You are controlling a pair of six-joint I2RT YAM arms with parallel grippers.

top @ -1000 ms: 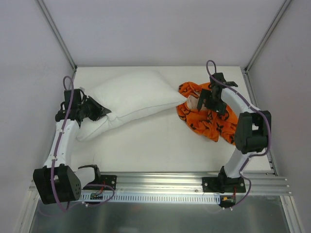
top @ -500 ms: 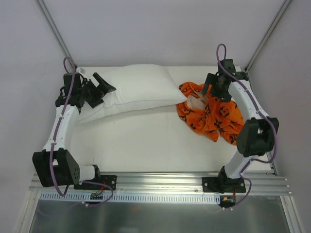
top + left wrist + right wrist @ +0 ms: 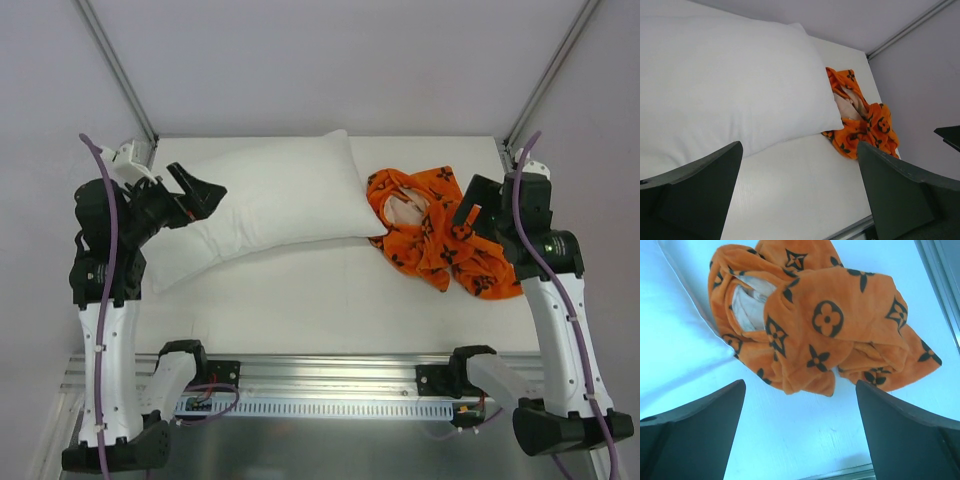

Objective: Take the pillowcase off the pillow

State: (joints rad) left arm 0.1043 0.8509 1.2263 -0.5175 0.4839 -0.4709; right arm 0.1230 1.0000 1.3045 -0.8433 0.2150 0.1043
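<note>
Ahead of the right jaws, spread and empty, pillowcase (image 3: 825,325) lies crumpled; looks soft, light, so pinch any raised fold. Left jaws also spread, pillow (image 3: 715,85) ahead.

Seen from above, the surface (image 3: 320,300) lies bare across its near half, from 8 o'clock round to 5 o'clock: an open lane between both arms. The pillow (image 3: 270,200) fills 10 to 12 o'clock, its corner touching the crumpled pillowcase (image 3: 440,240) at 2 o'clock. The left tool (image 3: 200,188), jaws spread, hangs over the pillow's 9 o'clock end. The right tool (image 3: 470,215), jaws spread, stands over the pillowcase's 3 o'clock edge. The enclosure walls (image 3: 320,70) close in at 9, 12 and 3 o'clock.
</note>
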